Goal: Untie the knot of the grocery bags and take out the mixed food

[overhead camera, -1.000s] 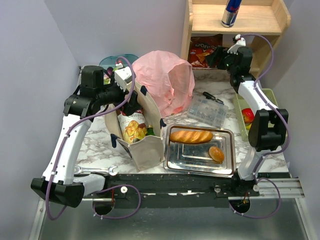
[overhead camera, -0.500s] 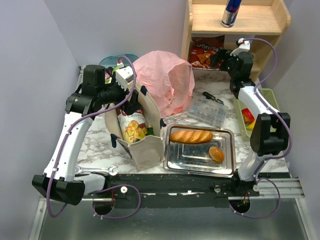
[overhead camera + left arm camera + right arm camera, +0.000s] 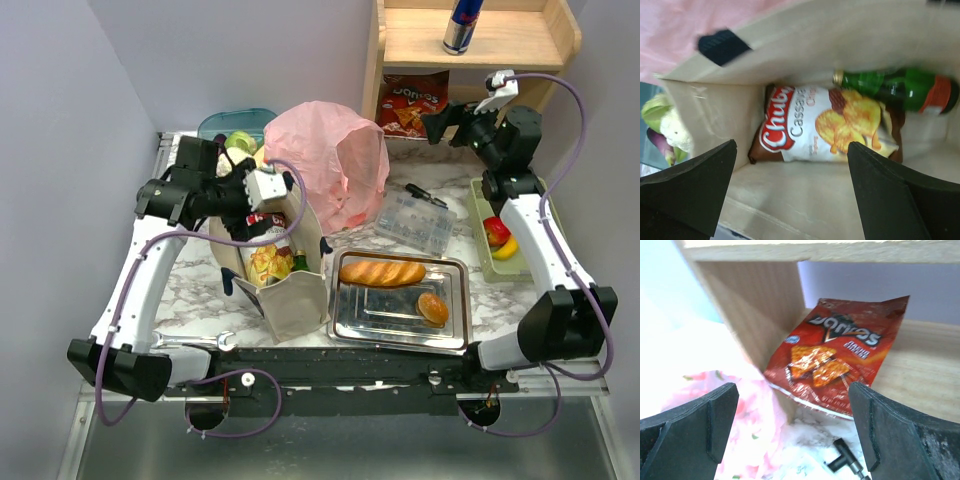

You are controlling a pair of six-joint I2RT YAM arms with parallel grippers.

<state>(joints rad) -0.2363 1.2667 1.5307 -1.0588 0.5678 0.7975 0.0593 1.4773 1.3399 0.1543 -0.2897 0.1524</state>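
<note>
The left claw (image 3: pixel 262 200) (image 3: pixel 791 147) hangs over the open mouth of the beige tote (image 3: pixel 295 300). Its two fingers are spread wide and nothing is held between them. Seen from its own camera, a white chip bag (image 3: pixel 825 127) lies flat at the bottom of the tote, right under the gap between the fingers. A green bottle (image 3: pixel 900 90) lies on its side just beside that bag. The pink bag (image 3: pixel 325 160) stands puffed up right behind the tote, and its knot is too hard to pick out from here. The right claw (image 3: pixel 432 124) (image 3: pixel 792 390) is up by the wooden shelf (image 3: pixel 375 70), also spread wide and holding nothing. It points at a red chip bag (image 3: pixel 835 360) leaning inside the shelf, near the fingers but not touching them. A red apple (image 3: pixel 494 229) and a banana (image 3: pixel 505 247) sit in a green tray (image 3: pixel 530 190) at the right of the surface (image 3: pixel 195 300), well apart from both claws.
</note>
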